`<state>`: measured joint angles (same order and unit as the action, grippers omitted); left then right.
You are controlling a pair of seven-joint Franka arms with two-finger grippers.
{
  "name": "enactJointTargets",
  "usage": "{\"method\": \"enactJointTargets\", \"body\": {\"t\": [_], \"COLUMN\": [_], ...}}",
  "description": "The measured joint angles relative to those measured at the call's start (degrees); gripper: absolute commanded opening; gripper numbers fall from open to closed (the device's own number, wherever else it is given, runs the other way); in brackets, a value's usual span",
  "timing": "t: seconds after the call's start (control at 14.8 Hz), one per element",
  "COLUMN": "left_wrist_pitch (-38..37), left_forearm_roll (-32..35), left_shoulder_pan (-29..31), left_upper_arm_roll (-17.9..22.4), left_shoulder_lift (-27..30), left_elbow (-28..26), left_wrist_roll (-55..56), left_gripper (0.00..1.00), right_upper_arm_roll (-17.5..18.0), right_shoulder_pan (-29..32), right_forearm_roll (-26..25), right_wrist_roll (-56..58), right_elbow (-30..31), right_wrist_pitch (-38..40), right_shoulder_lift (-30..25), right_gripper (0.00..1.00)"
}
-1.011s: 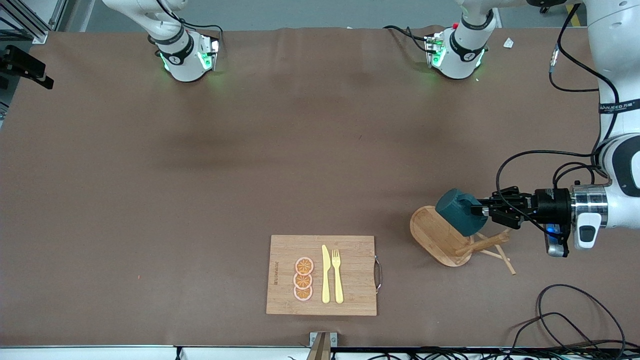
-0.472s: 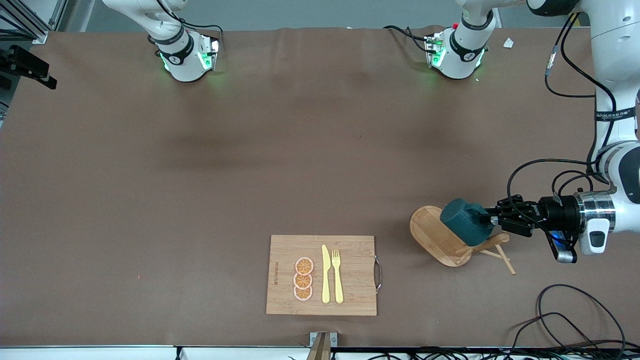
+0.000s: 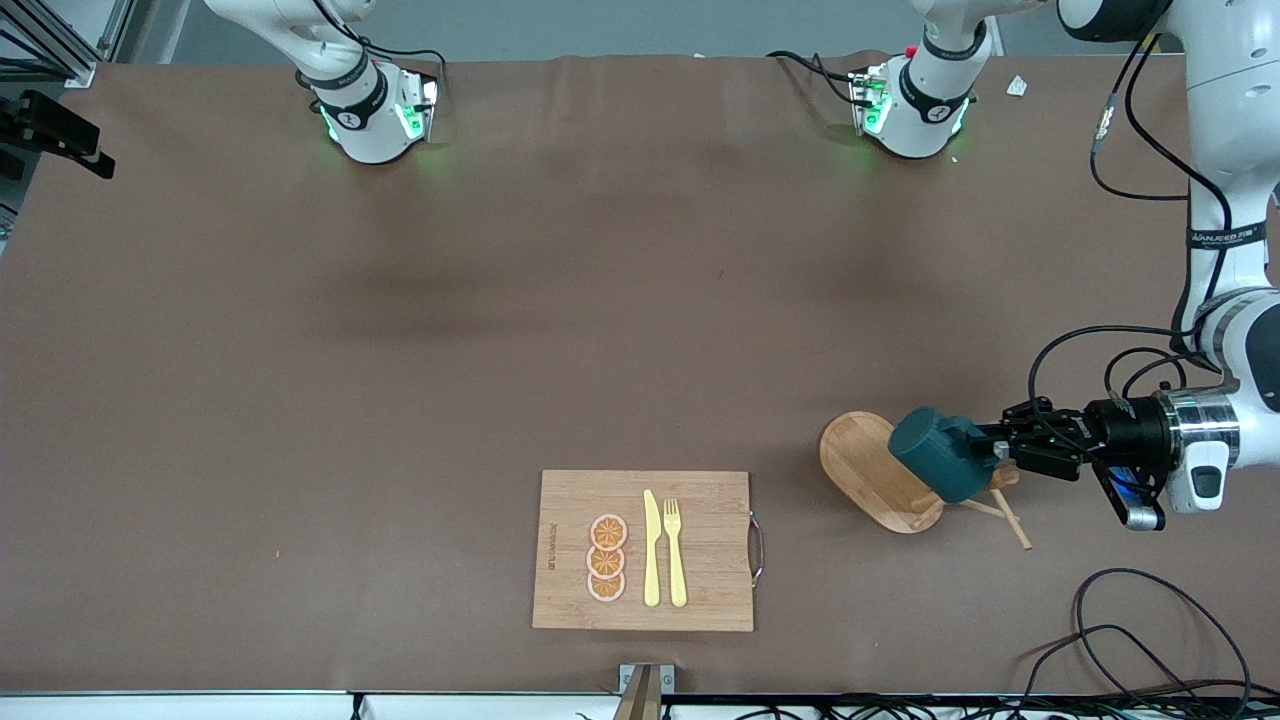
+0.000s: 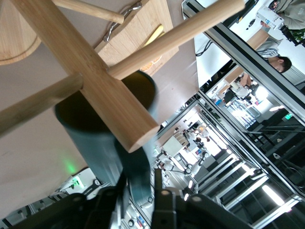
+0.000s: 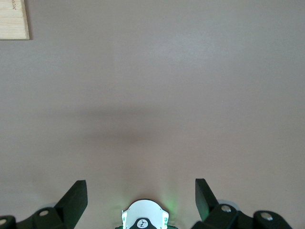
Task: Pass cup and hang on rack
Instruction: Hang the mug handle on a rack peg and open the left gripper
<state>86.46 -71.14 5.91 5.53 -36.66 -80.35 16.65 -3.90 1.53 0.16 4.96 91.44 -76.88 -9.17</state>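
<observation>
While left gripper [image 3: 998,452] grips the cup [image 3: 941,467] over the rack [image 3: 868,472], right gripper [image 5: 141,196] waits, fingers spread wide.

Landmark: rectangular bamboo cutting board [image 3: 700,500], on the brown table [image 3: 500,330], at the edge nearest the front camera.

On the board: three round orange slices [image 3: 606,558] in a row toward the right arm's end; a yellow plastic knife [image 3: 651,550] and a yellow plastic fork [image 3: 676,550] side by side, toward the left arm's end.

Light wooden mug tree rack [image 3: 868,474] with oval bamboo base: on the table, toward the left arm's end from the board, slightly farther from the camera, apart from it.

Small dark teal cylindrical cup [image 3: 940,453]: over the rack, on its side among the pegs [image 4: 200,28], post top [image 4: 136,136] against it.

Left gripper [image 3: 992,450]: at the cup, on the side away from the board.

Right gripper [image 5: 141,193]: over bare table, waiting.
</observation>
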Motion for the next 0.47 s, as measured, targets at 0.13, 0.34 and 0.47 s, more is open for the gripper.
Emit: {"method": "enactJointTargets", "body": {"t": [0.13,0.34,0.47], "left_wrist_pitch": [-0.27,-0.43,-0.5], "left_forearm_roll": [-0.41,-0.55,-0.59], "left_shoulder_pan": [0.28,0.35,0.37], "left_upper_arm_roll": [0.0,-0.02,-0.03], "left_shoulder_lift": [-0.45,-0.56,-0.52], "left_elbow": [0.0,0.18,1.04], "left_wrist_roll": [-0.72,-0.9,-0.71], "left_gripper": [1.0,1.0,1.0], "right_upper_arm_roll": [0.0,0.0,0.0], "right_shoulder_pan": [0.0,0.0,0.0], "right_forearm_roll": [0.0,0.0,0.0], "right_wrist_roll": [0.0,0.02,0.03], "right_elbow": [0.0,0.0,0.0], "right_wrist_pitch": [0.0,0.0,0.0], "right_shoulder_lift": [0.0,0.0,0.0], "right_gripper": [1.0,1.0,1.0]}}
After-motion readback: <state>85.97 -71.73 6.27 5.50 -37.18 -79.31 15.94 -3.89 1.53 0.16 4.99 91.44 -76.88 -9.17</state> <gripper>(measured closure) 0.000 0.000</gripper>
